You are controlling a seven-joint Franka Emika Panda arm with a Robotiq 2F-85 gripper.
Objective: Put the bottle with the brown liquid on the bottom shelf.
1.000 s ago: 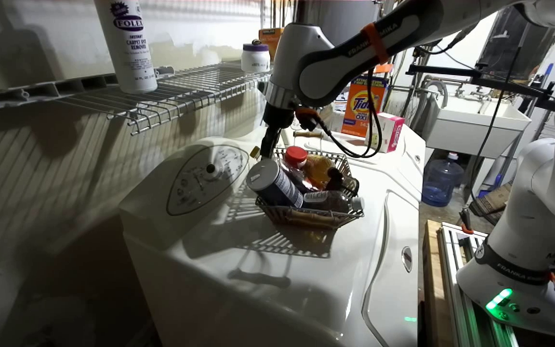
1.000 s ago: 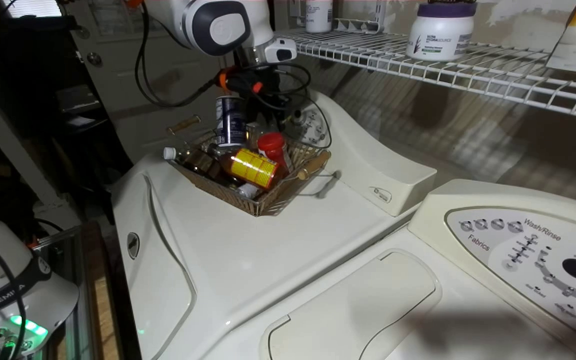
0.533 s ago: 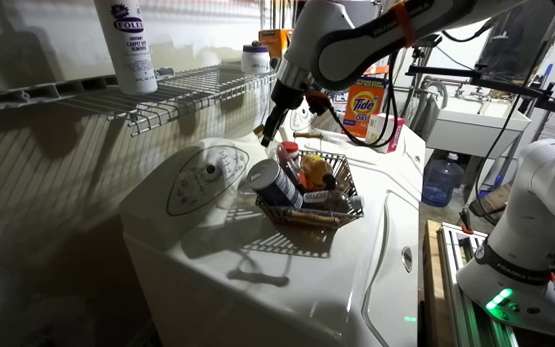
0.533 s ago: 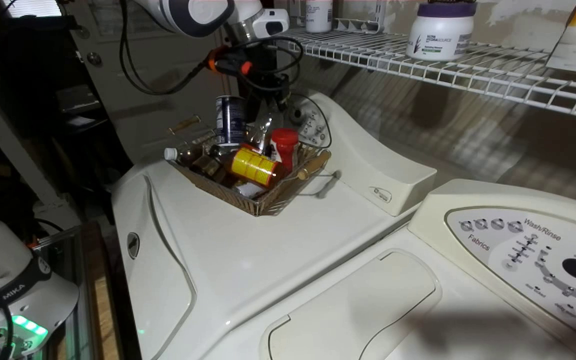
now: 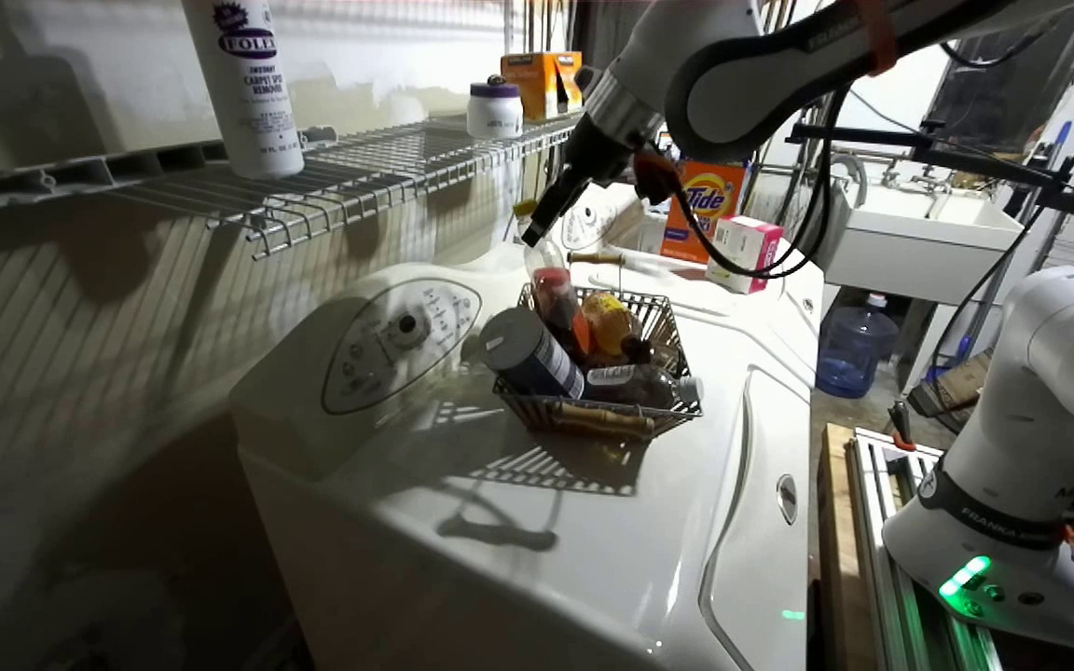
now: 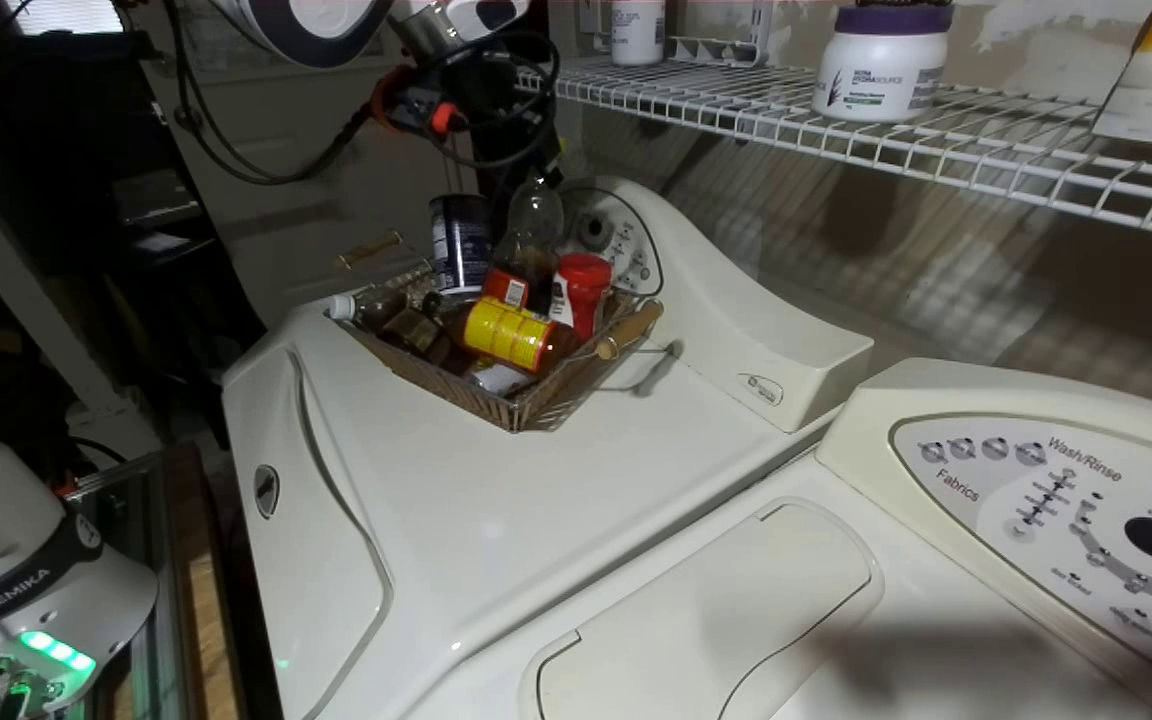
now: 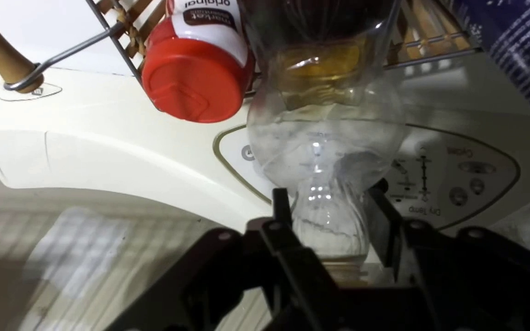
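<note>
The bottle with the brown liquid (image 5: 554, 291) is clear with a yellow cap and leans, its lower part among other items in the wicker basket (image 5: 670, 321). In an exterior view its clear upper body (image 6: 536, 215) and a red label show; its base is hidden. My gripper (image 5: 533, 231) is shut on its neck, just under the cap. In the wrist view the fingers (image 7: 327, 211) stand on either side of the clear neck, and the bottle (image 7: 325, 110) stretches upward with dark liquid at the far end. The bottom shelf, a white wire rack (image 5: 378, 186), runs along the wall; it also shows here (image 6: 786, 130).
A white Folex bottle (image 5: 257, 102), a white jar (image 5: 495, 114) and an orange box (image 5: 546, 84) stand on the rack. A blue canister (image 6: 461, 245), a red-capped container (image 6: 581, 290) and a yellow-labelled bottle (image 6: 511, 335) crowd the basket, which sits on a white machine (image 6: 436, 520).
My gripper has risen and moved away from the white machine's control panel, drawing the held bottle partly up out of the basket. The red-capped container has shifted slightly.
</note>
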